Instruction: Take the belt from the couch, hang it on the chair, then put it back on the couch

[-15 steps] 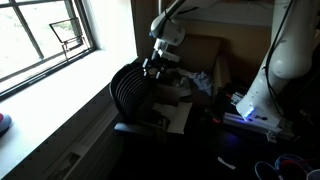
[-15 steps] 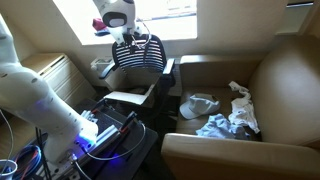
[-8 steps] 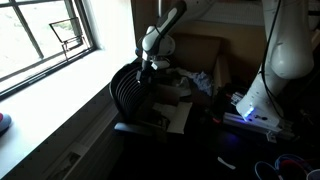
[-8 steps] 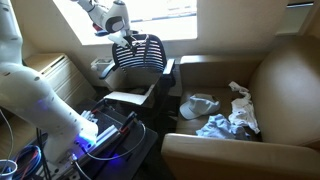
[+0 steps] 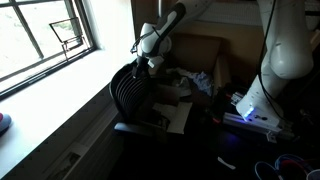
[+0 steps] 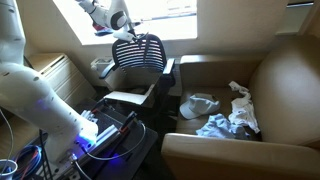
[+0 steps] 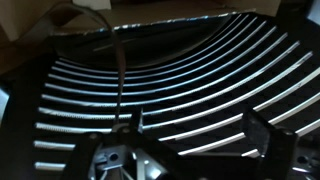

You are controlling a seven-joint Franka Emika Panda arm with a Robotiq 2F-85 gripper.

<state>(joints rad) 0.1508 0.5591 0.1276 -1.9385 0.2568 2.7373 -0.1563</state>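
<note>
The black chair (image 6: 140, 53) with its curved, ribbed back (image 5: 128, 90) stands by the window. Its ribs (image 7: 200, 70) fill the wrist view. A thin dark strap, the belt (image 7: 117, 80), runs down across those ribs; I cannot make it out in either dim exterior view. My gripper (image 7: 200, 130) is open, its fingers (image 7: 265, 135) spread wide with only ribs behind them. It hovers at the top edge of the chair back in both exterior views (image 5: 148, 60) (image 6: 120, 27). The tan-brown couch (image 6: 285, 80) (image 5: 205, 50) stands beside the chair.
A pale blue cloth (image 6: 215, 126) and white cloths (image 6: 200, 103) lie on the couch seat. An open cardboard box rests on the chair seat. The window (image 5: 40, 40) is close behind the chair. The robot base with a blue light (image 6: 95, 138) and cables (image 5: 290, 165) sit on a dark table.
The gripper has moved to the top of the chair back, toward the window and slightly down, staying open and empty.
</note>
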